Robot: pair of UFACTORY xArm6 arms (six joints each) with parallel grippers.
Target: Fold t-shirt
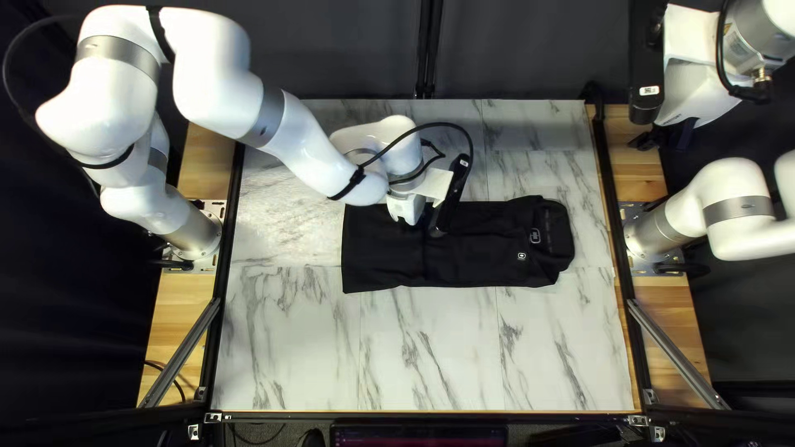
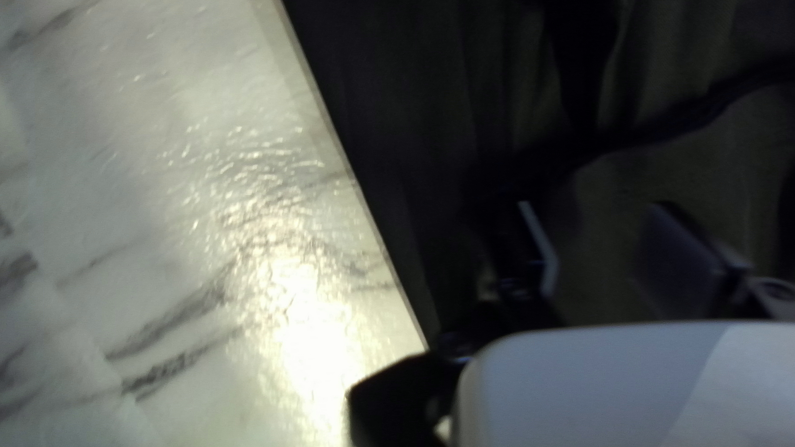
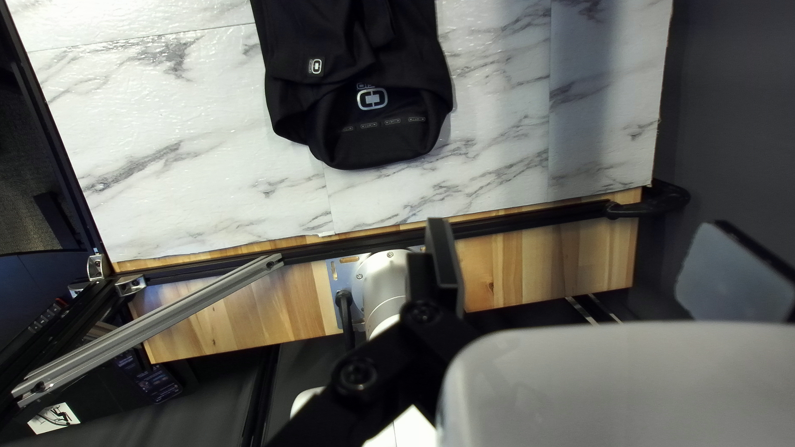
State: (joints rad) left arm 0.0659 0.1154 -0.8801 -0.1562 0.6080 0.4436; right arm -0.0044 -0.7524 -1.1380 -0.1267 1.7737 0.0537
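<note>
Top left view's got the black t-shirt (image 1: 489, 265) on the table (image 1: 431, 356), bunched end at 3 o'clock, left claw (image 2: 596, 217) and right claw (image 3: 580, 236) both open, but a low left arm (image 1: 310, 157) swing could drag layers askew.

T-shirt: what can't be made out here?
- Top left view: part of the t-shirt, hidden by the left arm.
- Right wrist view: its squarer end, cut off by the edge.
- Both: inner layers, hidden under the top one.
- Left wrist view: part of the t-shirt, hidden by the gripper.
</note>
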